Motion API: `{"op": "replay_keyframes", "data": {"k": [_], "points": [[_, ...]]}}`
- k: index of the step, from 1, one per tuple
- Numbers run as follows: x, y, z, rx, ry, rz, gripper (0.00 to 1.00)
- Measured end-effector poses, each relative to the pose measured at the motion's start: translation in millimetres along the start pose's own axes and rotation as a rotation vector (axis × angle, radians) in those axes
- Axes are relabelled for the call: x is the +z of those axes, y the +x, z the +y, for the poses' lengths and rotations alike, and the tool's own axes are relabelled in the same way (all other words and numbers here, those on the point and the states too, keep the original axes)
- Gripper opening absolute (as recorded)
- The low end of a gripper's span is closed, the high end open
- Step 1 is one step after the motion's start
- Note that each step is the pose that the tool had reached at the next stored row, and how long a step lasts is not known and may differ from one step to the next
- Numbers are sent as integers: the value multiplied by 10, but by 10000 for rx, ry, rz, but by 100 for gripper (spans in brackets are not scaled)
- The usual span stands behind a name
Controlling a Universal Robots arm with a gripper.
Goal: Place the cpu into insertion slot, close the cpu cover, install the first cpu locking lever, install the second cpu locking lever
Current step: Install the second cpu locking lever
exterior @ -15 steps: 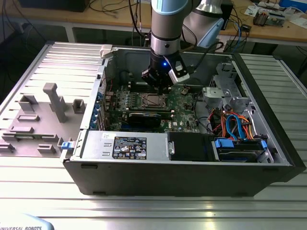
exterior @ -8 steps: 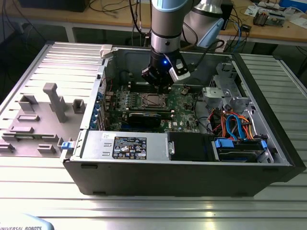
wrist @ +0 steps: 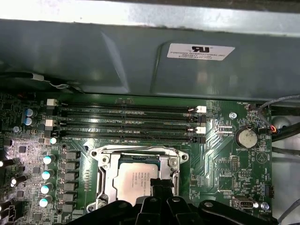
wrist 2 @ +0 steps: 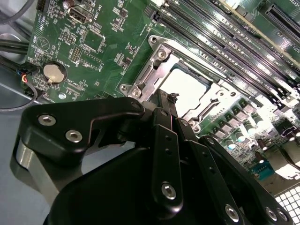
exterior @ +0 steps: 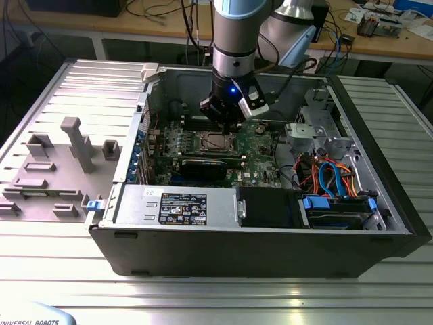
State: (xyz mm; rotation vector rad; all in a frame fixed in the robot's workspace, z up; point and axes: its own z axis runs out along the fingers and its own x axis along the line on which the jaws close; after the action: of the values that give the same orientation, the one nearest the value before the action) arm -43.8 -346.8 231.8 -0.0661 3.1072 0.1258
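Inside the open computer case, the arm's black gripper hangs just above the insertion slot on the green motherboard. In both wrist views the cpu lies flat in that socket, dull silver top up, with the cpu cover closed down around it as a silver-grey frame whose window shows the chip. The gripper's fingers come together to a narrow tip over the cover's edge beside the chip; they look pressed together with nothing between them, though the tip itself is partly hidden by the gripper body, so whether it touches the cover is hard to say. The long black memory slots run just beside the socket, and a round coin battery sits on the board well apart from it
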Motion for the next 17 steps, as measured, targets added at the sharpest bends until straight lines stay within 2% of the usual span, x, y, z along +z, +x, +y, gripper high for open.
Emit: {"op": "replay_keyframes", "data": {"k": [11,17], "points": [[-2,1,-19,-1,0,0,11],[-5,3,-59,0,-1,0,11]]}}
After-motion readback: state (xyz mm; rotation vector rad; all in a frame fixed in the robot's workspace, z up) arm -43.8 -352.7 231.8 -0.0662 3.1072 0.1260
